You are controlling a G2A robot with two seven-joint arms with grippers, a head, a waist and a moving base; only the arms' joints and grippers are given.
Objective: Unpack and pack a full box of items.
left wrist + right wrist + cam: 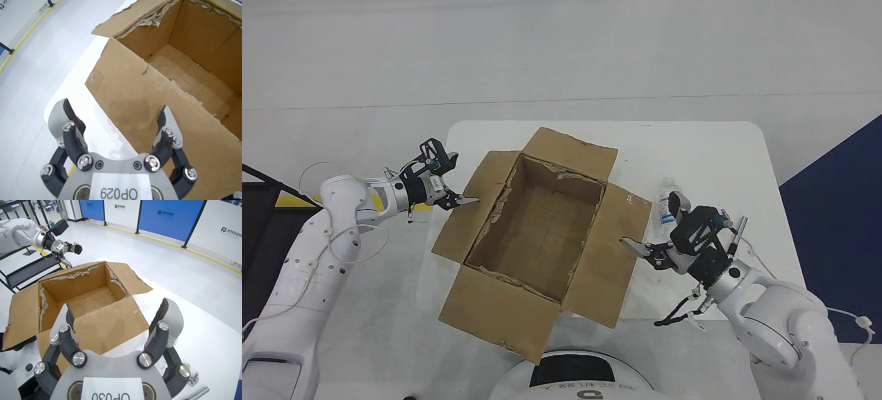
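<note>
Empty, opened box [542,230] flanked by left gripper [115,105] and right gripper [116,304], both spread wide and unladen; the right should grasp the nearby bottle [669,205] squarely.

Bright, even light from overhead fell on the white rounded table [712,150], where shadows lay faint and soft. The open brown cardboard box [542,235] held soft shade along its inner walls. Straight lines bowed toward the wrist views' edges.

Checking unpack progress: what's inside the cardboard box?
The cardboard box holds no visible items: just its bare floor and torn inner walls. The floor strip beside the robot-side wall is covered by that wall.
</note>
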